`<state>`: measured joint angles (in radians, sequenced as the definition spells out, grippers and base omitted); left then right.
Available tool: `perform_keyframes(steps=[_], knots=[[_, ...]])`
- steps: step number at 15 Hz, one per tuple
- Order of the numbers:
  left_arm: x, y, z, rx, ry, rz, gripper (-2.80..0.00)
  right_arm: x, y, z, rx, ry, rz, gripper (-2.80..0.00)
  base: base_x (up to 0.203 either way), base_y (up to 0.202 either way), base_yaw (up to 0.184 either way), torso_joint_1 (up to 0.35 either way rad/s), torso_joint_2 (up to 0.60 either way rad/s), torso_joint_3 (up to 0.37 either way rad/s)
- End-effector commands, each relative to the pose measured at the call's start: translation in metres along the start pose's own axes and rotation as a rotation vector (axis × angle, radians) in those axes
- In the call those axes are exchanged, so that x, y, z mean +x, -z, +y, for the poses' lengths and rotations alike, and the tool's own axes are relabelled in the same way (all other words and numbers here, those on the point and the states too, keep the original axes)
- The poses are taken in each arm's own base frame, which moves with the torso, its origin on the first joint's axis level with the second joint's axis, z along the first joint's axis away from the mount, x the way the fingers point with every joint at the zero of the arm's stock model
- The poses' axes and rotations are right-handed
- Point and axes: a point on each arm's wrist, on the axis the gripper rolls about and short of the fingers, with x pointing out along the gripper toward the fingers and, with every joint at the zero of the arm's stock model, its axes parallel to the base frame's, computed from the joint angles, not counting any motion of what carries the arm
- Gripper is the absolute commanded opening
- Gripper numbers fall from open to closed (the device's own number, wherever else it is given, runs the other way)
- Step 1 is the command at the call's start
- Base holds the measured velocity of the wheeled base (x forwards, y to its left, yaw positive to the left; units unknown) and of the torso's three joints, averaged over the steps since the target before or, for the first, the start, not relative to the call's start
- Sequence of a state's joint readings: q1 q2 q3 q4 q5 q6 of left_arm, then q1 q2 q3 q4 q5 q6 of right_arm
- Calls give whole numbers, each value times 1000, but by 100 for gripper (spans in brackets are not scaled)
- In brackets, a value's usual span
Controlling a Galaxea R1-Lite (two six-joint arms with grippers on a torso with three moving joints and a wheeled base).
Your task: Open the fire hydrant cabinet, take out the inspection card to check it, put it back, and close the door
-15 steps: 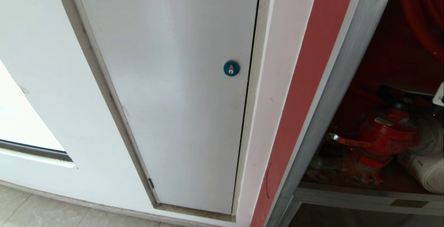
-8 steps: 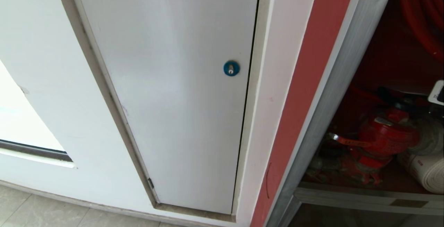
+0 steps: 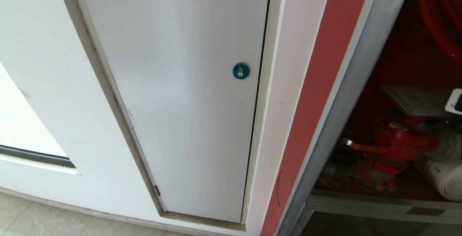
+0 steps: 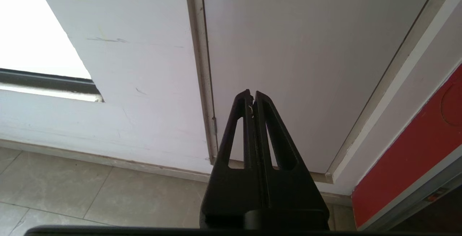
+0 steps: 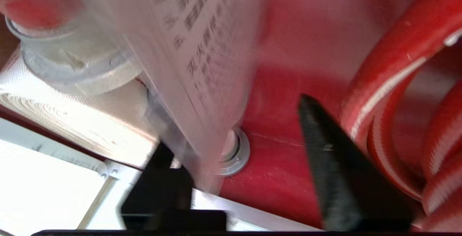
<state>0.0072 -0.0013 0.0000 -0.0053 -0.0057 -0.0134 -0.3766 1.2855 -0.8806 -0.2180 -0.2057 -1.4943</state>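
The fire hydrant cabinet (image 3: 346,95) stands open at the right, its silver frame around a red interior. The inspection card (image 3: 415,100), a pale sheet with printed rows, lies flat above the red valve (image 3: 400,142). In the right wrist view the card (image 5: 195,48) is blurred and lies against one finger of my right gripper (image 5: 234,127). That gripper is open inside the cabinet, and its other finger (image 5: 335,164) stands well clear of the card. A bit of it shows at the head view's right edge (image 3: 455,102). My left gripper (image 4: 252,93) is parked, shut and empty. The door is out of view.
A plain white panel (image 3: 187,102) with a blue round lock (image 3: 240,70) fills the middle, with a red strip (image 3: 317,95) beside it. A white rolled hose (image 3: 442,178) and red hose coils (image 5: 397,66) crowd the cabinet. Grey floor tiles (image 4: 90,192) lie below.
My right gripper has gone from shut to open. The inspection card now shows in the head view, lying flat over the red valve, where it did not show before.
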Motion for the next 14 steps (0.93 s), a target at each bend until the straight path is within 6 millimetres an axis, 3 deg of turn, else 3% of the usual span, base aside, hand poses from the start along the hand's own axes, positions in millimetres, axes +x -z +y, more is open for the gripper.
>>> perform_keyframes(steps=[1,6,14], knots=[[0,0,0,0,0,0,-280,-10,2,-3,-15,23,2,0,0,0,0,0,0,0],[0,0,0,0,0,0,-280,-29,9,7,-36,29,6,0,0,0,0,0,0,0],[0,0,0,0,0,0,-280,-94,23,30,-56,66,-8,0,0,0,0,0,0,0]])
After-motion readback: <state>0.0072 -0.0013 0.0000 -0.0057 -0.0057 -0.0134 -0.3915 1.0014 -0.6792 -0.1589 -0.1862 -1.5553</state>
